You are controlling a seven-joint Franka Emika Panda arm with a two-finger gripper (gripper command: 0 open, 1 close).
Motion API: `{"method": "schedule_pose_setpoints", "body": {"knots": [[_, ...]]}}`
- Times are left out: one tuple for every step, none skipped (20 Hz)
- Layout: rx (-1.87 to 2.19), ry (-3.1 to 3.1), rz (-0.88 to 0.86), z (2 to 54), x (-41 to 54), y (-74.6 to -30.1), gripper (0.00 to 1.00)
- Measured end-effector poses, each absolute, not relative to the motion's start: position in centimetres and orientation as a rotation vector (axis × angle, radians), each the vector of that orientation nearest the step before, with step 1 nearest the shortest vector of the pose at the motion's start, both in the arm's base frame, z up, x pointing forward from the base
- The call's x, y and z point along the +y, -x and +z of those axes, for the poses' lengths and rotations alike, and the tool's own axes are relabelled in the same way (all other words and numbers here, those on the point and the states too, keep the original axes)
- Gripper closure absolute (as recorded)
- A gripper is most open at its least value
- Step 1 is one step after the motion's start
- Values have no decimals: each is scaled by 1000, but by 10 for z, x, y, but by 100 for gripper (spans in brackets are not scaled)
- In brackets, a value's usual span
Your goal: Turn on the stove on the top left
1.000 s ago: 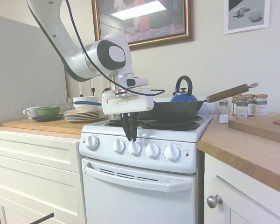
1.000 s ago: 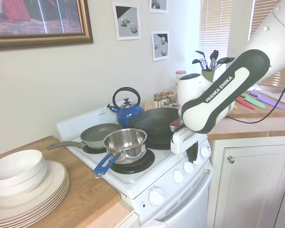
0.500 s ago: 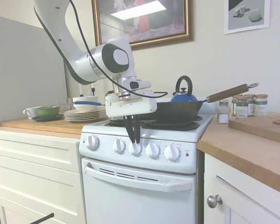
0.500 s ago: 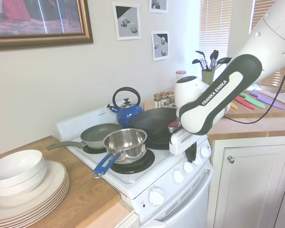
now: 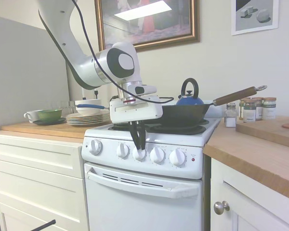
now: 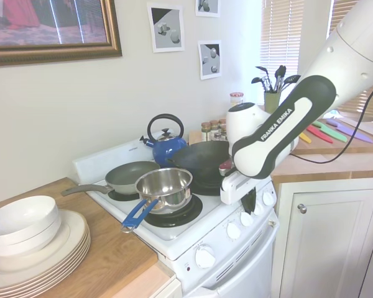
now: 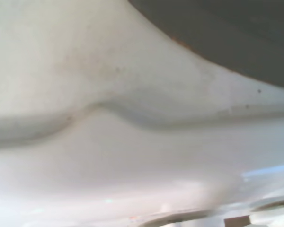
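Kitchen: tool (image 5: 139, 148), fingers together, touches third round white knob (image 5: 139, 153) on white enamel stove (image 5: 144, 192); confirm it maps to the top-left burner.

We see the stove's (image 5: 149, 192) front panel open to approach from the room side; nothing stands before its knobs (image 5: 157, 155) except our own gripper (image 5: 138, 147), which hangs at the middle one. Above, the cooktop is crowded: the wok (image 5: 183, 114) fills the front right corner, its handle (image 5: 235, 96) jutting over the right counter (image 5: 260, 159). The saucepan (image 6: 165, 188) sits at the front left, handle overhanging the edge. The kettle (image 6: 166, 144) and frying pan (image 6: 130, 176) block the back.
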State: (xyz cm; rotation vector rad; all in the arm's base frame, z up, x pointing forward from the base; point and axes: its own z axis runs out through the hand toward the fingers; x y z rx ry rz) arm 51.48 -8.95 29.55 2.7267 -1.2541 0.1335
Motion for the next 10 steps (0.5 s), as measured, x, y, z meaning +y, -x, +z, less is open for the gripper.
{"method": "schedule_pose_setpoints", "body": {"knots": [[-1252,-2728,136,297,-88,-515,100],[-1251,-2729,140,298,-86,-515,100],[-1251,-2730,144,300,-84,-516,100],[-1250,-2732,147,301,-81,-516,100],[-1249,-2733,148,301,-79,-517,100],[-1248,-2733,149,301,-77,-517,100],[-1248,-2734,149,300,-75,-517,100],[-1248,-2734,147,300,-73,-517,100],[-1249,-2734,145,299,-72,-518,100],[-1250,-2735,142,298,-71,-518,100]]}}
